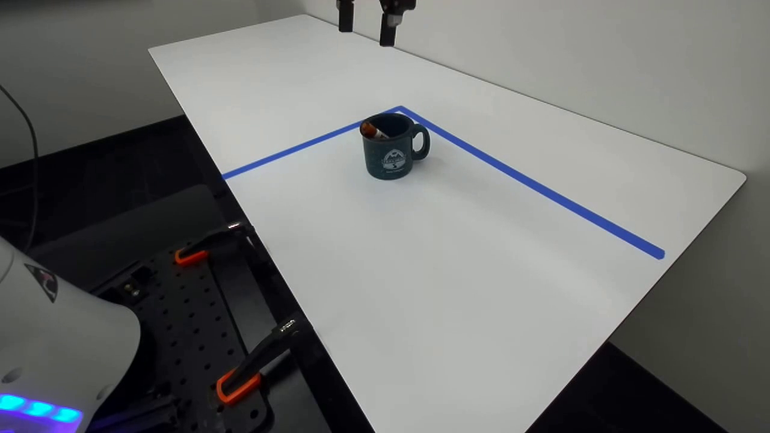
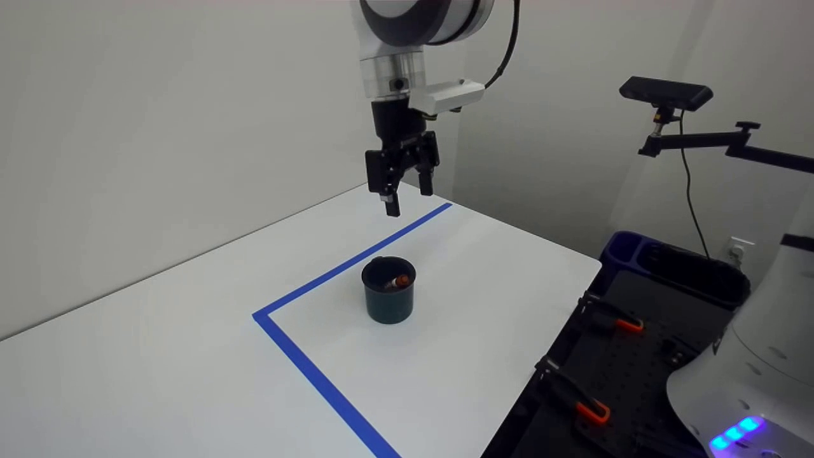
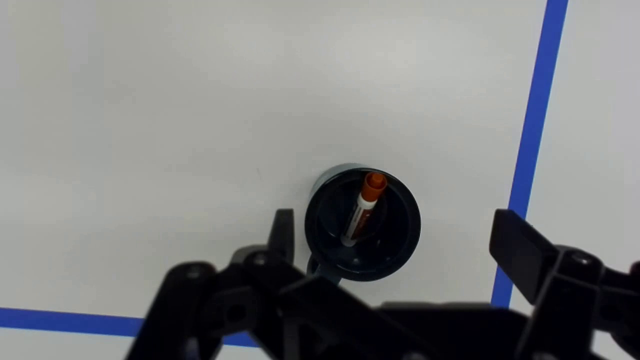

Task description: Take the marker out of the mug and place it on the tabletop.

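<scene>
Mug (image 1: 388,150), one, dark teal: upright on the white tabletop (image 1: 445,282), just to the near side of the corner formed by the blue tape (image 1: 532,184) in an exterior view, with its handle (image 1: 425,144) to the right. Marker (image 3: 363,209), one, white and brown with an orange cap (image 3: 373,189): inside the mug, tilted, cap uppermost; in the wrist view we place the cap by the mug's far side, though we cannot tell whether it touches. Fingers (image 2: 392,205), one pair: spread wide, holding nothing, above the tabletop and well apart from the mug; in the wrist view we see one to the left of the mug and one to the right. Progress: the marker is in the mug, so we enter no part of the removal as done. Approach, we judge, is the step in hand. Outstanding, in our judgement: lowering over the mug, closing on the cap, lifting the marker clear, laying it down on the tabletop and letting go.
</scene>
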Robot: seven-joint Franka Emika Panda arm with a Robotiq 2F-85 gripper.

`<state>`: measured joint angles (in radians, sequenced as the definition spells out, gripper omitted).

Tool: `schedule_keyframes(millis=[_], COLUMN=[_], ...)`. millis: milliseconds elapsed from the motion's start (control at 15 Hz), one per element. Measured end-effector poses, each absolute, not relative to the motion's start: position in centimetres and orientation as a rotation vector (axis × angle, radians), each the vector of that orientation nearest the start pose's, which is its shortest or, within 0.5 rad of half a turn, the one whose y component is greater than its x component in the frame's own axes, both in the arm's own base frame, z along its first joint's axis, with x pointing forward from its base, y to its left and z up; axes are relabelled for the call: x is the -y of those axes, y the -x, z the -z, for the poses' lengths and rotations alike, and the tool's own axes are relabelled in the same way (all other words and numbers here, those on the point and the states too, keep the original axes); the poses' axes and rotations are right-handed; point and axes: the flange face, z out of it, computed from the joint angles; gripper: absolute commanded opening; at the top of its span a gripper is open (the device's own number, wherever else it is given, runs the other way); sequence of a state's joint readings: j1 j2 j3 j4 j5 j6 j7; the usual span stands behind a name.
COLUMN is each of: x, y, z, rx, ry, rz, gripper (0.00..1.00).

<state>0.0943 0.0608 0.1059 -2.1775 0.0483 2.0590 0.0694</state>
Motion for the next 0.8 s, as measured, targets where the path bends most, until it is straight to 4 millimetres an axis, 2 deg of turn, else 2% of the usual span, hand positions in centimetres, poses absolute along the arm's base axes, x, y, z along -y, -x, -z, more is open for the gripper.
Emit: schedule_keyframes(millis=[200, 400, 800], x=[-11.6, -12.1, -12.6], y=[-53.0, -54.1, -55.3], z=[-31.5, -28.5, -24.1], rx=[0.118, 0.088, 0.018], ry=[3.097, 3.091, 3.083], rz=[-0.363, -0.423, -0.437], gripper=[1.00, 1.00, 1.00])
